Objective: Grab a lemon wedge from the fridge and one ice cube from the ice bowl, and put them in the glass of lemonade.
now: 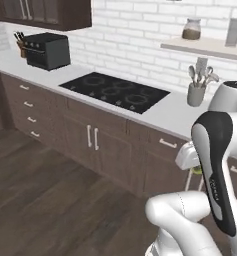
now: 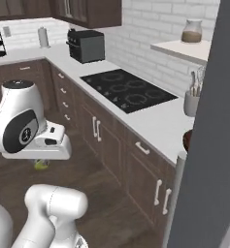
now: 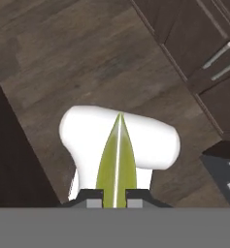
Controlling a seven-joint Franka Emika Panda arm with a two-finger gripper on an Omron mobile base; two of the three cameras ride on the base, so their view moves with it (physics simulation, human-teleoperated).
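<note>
Off to the gripper's (image 3: pixel 115 196) side stands the tall matte grey fridge (image 2: pixel 208 160), its flat open door edge bearing a long silver bar handle. Beyond runs a smooth white counter (image 1: pixel 160 112) with an inset glossy black cooktop (image 1: pixel 115 91). The two small dark fingers are clamped on a slim, pointed yellow-green lemon wedge (image 3: pixel 116 162), above the dark plank floor.

Left base view looks fwd and down from behind the arm's left; right base view does likewise from its right. Both share the cooktop (image 1: pixel 116 92) (image 2: pixel 127 89), white counter (image 1: pixel 160 114) (image 2: pixel 150 125), black toaster (image 1: pixel 46 50) (image 2: pixel 86 45) and utensil cup (image 1: pixel 195 94) (image 2: pixel 191 103). Hand view looks down at the wood floor (image 3: pixel 77 53), close, w/ cabinet fronts (image 3: pixel 204 53) at its upper right.
</note>
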